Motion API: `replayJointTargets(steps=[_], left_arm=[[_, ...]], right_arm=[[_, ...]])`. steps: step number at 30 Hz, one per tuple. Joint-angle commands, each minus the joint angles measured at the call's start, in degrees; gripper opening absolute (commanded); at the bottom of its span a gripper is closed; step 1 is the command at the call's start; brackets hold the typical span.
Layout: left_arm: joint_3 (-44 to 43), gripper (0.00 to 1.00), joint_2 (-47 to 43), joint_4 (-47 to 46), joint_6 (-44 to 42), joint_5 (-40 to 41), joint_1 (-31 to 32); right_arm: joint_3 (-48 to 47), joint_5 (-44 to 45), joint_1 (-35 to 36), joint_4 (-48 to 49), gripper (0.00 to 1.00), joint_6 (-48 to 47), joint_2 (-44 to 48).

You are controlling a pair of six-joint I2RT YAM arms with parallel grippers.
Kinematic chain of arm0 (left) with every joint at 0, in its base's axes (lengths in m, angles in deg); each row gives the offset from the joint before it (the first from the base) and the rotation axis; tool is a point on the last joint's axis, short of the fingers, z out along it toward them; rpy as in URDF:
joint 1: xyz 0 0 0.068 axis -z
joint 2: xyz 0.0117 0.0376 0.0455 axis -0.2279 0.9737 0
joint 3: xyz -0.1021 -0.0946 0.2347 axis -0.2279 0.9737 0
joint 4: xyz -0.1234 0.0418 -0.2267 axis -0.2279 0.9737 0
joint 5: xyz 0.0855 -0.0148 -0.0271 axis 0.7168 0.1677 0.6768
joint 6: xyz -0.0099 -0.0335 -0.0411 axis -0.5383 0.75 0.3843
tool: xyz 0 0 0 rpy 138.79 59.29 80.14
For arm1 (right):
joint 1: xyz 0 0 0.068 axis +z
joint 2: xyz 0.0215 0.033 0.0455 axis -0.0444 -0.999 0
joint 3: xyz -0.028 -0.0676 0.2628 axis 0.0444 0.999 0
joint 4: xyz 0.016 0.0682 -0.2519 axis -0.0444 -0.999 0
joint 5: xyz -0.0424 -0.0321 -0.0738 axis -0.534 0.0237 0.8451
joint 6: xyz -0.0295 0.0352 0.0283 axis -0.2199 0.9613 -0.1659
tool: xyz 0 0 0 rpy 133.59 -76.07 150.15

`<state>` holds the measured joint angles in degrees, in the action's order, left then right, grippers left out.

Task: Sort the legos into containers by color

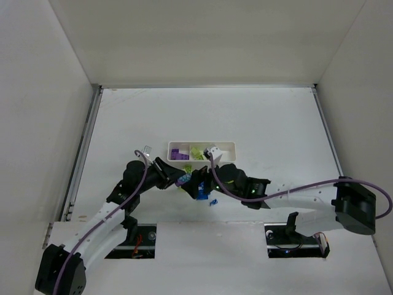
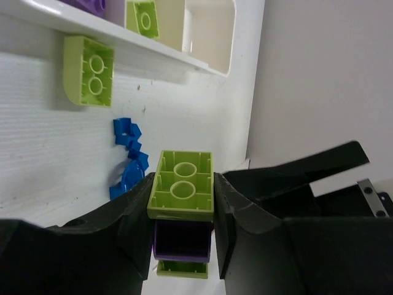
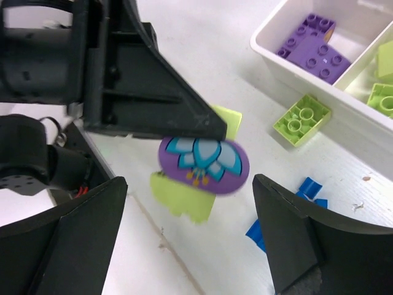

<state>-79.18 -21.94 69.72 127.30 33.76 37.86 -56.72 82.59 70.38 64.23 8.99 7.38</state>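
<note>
The left claw (image 2: 182,203) pinched a small stack of lime and purple plastic bricks (image 2: 182,184) between its two black fingers (image 2: 132,212). Three layers showed in the left wrist view: a lime rectangular brick on top, a purple piece under it and a second lime piece at the bottom. Seen from the right wrist, the purple layer was an oval plate printed with a blue flower. The stack sat over the white counter (image 1: 276,123), near the front wall of the long white plastic tray (image 1: 231,145) and outside it; it was held clear of the counter. The right claw (image 3: 187,209) stood spread wide, one finger on each side of the stack, holding nothing.

The tray had three square compartments. The one at the left end in the top view held purple bricks (image 3: 313,49) (at least two, lying too close together to count surely). The middle one held lime bricks (image 3: 384,98), their number unclear.

On the counter lay one loose lime brick (image 2: 89,70), just beside the tray's near wall, and two small blue pieces (image 2: 128,138) to the right of the stack in the top view.
</note>
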Motion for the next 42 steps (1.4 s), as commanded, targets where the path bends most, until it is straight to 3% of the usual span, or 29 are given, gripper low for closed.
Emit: replayJointTargets(steps=[1, 13, 21, 31, 35, 42], left_arm=[[-2.8, 0.17, 0.07, -3.0, 0.47, 1.3, -1.62], [-4.65, 0.17, -0.45, -3.96, 0.39, 5.87, -0.21], [-4.56, 0.17, 0.34, -4.58, 0.3, 7.81, 2.16], [-4.38, 0.17, 1.3, -5.29, -0.05, 8.25, 4.36], [-3.86, 0.17, 0.78, -5.46, 0.12, 9.13, 5.15], [-3.59, 0.17, 0.6, -5.46, -0.4, 8.95, 4.62]], right_arm=[[2.05, 2.41, -0.11, 3.82, 0.9, 0.84, 5.11], [3.64, 4.79, 1.99, 3.29, 0.89, 2.08, 3.89], [-0.31, 4.61, 2.96, 2.06, 0.78, 0.94, 0.38], [-4.0, 3.65, 2.61, 3.55, 0.76, 1.2, -5.34], [-5.15, 3.74, 2.52, 3.64, 0.7, 1.29, -6.83], [-4.62, 5.41, 2.43, 4.52, 0.5, 2.69, -6.4]])
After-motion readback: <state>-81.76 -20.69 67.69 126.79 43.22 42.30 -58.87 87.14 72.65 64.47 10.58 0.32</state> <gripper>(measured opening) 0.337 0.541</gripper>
